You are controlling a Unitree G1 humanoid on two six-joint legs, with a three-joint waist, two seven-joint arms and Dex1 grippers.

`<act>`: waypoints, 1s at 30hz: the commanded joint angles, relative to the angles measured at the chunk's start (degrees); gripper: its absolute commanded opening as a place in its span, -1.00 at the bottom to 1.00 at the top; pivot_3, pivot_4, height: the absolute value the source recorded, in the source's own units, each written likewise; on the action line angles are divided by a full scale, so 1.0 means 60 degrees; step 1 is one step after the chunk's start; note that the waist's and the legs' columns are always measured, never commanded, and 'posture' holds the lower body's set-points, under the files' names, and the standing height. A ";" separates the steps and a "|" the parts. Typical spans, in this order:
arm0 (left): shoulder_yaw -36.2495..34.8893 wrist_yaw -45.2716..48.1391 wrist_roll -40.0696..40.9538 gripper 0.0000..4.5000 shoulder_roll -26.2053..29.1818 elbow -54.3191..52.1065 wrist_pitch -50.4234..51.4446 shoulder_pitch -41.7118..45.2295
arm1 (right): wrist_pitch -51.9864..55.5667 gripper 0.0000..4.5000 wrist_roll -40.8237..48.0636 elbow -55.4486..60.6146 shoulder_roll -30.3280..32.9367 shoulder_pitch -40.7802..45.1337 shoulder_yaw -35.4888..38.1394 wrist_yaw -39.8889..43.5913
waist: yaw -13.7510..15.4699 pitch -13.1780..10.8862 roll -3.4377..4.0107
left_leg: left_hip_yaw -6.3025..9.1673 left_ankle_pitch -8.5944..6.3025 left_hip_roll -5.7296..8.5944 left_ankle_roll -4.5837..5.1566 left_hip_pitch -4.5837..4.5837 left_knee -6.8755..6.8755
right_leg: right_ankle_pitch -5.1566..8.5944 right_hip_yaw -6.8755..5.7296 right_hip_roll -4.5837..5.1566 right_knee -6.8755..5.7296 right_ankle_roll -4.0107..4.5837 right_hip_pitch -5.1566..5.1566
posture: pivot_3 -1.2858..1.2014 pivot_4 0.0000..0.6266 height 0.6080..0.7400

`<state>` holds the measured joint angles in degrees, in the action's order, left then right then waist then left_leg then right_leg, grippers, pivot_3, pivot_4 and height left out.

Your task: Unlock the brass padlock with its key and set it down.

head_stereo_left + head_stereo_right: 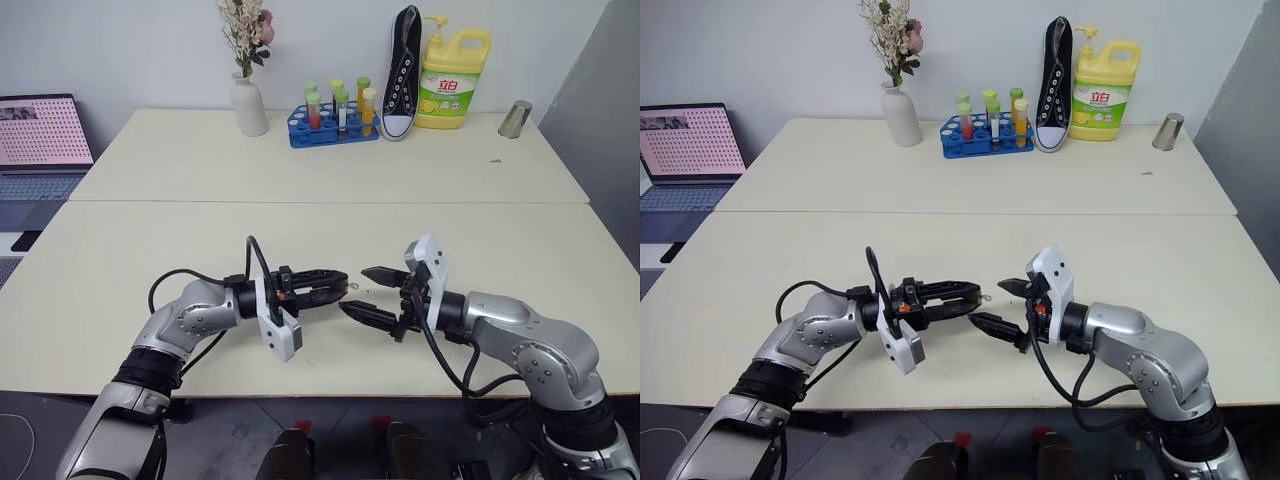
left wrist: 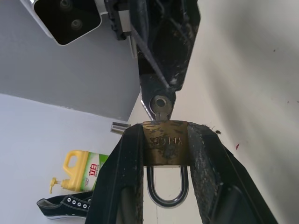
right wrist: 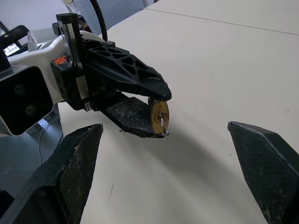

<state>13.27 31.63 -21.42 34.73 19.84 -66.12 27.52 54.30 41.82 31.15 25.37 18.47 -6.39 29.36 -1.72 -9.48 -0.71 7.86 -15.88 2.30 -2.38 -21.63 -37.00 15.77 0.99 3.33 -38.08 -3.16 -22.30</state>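
Observation:
My left gripper (image 1: pixel 338 281) points sideways above the near table and is shut on the brass padlock (image 2: pixel 165 143), holding its body between both fingers (image 2: pixel 122 186). The silver shackle (image 2: pixel 167 195) hangs back toward the wrist. The key (image 2: pixel 160 104) sits in the keyhole, its round head sticking out past the fingertips; the right wrist view shows the key (image 3: pixel 162 125) end-on in the padlock (image 3: pixel 157 115). My right gripper (image 1: pixel 356 290) faces it, open, with one finger (image 3: pixel 77 161) on each side of the key and apart from it.
On the far table stand a white vase of flowers (image 1: pixel 248 105), a blue tube rack (image 1: pixel 335 127), a black sneaker (image 1: pixel 402 70), a yellow detergent bottle (image 1: pixel 455 82) and a metal cup (image 1: pixel 515 118). A laptop (image 1: pixel 40 150) sits at the left. Bare tabletop (image 1: pixel 130 260) surrounds both arms.

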 commanded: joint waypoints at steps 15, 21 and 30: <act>0.0099 -0.0645 -0.0121 -0.57 0.0256 -0.0250 0.0145 0.0011 | 0.0062 -1.00 0.0149 0.0163 -0.0025 0.0164 0.0000 0.0290 | -0.0007 0.0001 0.0001 | 0.0001 0.0000 0.0000 0.0000 0.0000 0.0000 | 0.0000 0.0000 -0.0001 -0.0001 0.0000 0.0000 | 0.03 -0.52 1.00; 0.0087 -0.0710 -0.0138 -0.57 0.0231 -0.0289 0.0230 0.0010 | 0.0014 -1.00 0.0067 0.0118 0.0056 0.0208 -0.0053 0.0360 | -0.0006 0.0001 0.0001 | 0.0001 0.0000 0.0000 0.0000 0.0000 0.0000 | 0.0000 0.0000 -0.0001 -0.0001 0.0000 0.0000 | 0.03 -0.52 1.00; 0.0113 -0.0860 -0.0255 -0.57 0.0151 -0.0372 0.0335 0.0013 | 0.0397 -1.00 0.0163 -0.0080 0.0298 0.0404 -0.0152 0.0457 | -0.0005 0.0001 0.0001 | 0.0000 0.0000 -0.0001 0.0000 0.0001 0.0000 | 0.0000 0.0000 -0.0001 -0.0001 0.0000 0.0000 | 0.03 -0.52 1.00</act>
<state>14.61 28.12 -23.54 35.72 19.58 -64.49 27.33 55.73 41.59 29.96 26.66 20.22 -6.90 30.95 -1.75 -9.48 -0.71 7.87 -15.88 2.30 -2.38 -21.62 -37.00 15.77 0.98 3.32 -38.09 -3.16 -22.30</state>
